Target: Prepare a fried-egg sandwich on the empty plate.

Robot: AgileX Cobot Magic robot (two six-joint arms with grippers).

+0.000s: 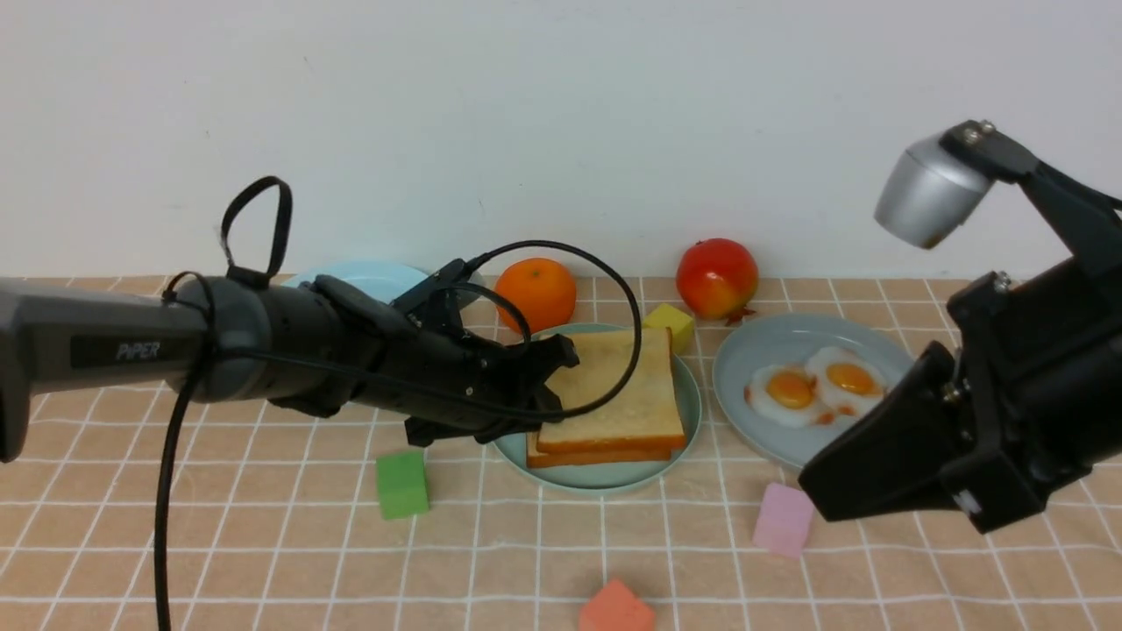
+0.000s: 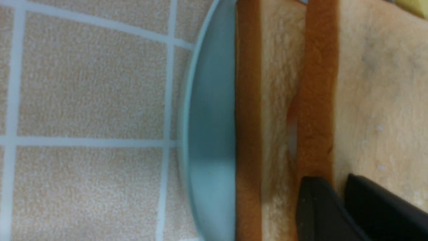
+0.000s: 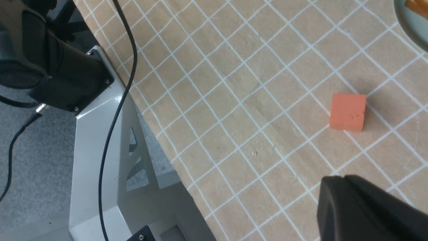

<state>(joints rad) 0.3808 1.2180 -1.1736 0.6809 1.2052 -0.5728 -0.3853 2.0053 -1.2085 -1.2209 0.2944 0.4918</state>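
Observation:
The mint plate holds two stacked toast slices. In the left wrist view the lower slice and top slice lie on the plate, with a sliver of white and orange egg between them. My left gripper is at the stack's left near edge. Its jaws are almost together, and I see nothing gripped between them. My right gripper is shut and empty, hovering right of the plate; it also shows in the right wrist view.
Two more fried eggs lie on the grey-blue plate. A light blue plate, an orange and a red fruit stand at the back. Yellow, green, pink and orange-red blocks lie around.

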